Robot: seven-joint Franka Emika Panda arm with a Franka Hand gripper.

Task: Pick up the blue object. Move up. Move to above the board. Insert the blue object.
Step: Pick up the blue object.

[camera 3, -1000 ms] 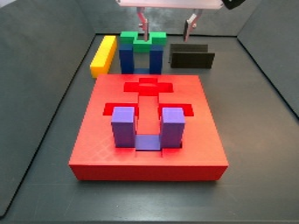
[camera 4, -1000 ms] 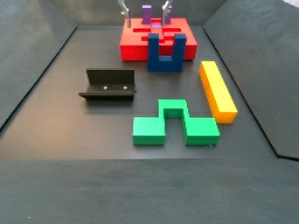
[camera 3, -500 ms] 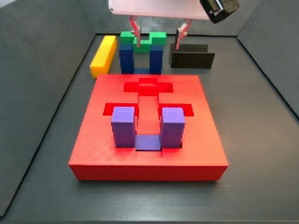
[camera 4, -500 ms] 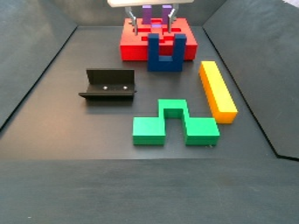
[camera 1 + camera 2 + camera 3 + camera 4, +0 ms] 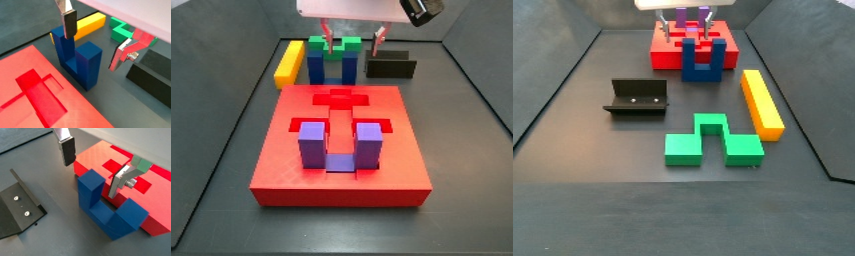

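The blue object [image 5: 333, 66] is a navy U-shaped block standing on the floor just behind the board [image 5: 338, 182], prongs up. It also shows in the other side view [image 5: 699, 62] and in both wrist views [image 5: 79, 57] [image 5: 107, 203]. My gripper [image 5: 353, 45] hangs open just above it, fingers [image 5: 69, 22] spread to either side of one prong and touching nothing. The gripper also shows in the other side view [image 5: 695, 30] and in both wrist views [image 5: 98, 39] [image 5: 94, 165]. The red board [image 5: 20, 62] [image 5: 100, 158] [image 5: 667, 50] carries a cross-shaped recess.
A purple U-shaped block [image 5: 338, 145] sits in the board's near recess. A green block [image 5: 711, 142] [image 5: 123, 30] and a yellow bar [image 5: 760, 102] [image 5: 291, 60] [image 5: 90, 24] lie beyond the blue object. The fixture [image 5: 637, 97] [image 5: 392, 67] [image 5: 20, 208] stands beside it.
The gripper came down toward the blue object between one second and half a second ago. Since then it has barely moved. The blocks have not moved.
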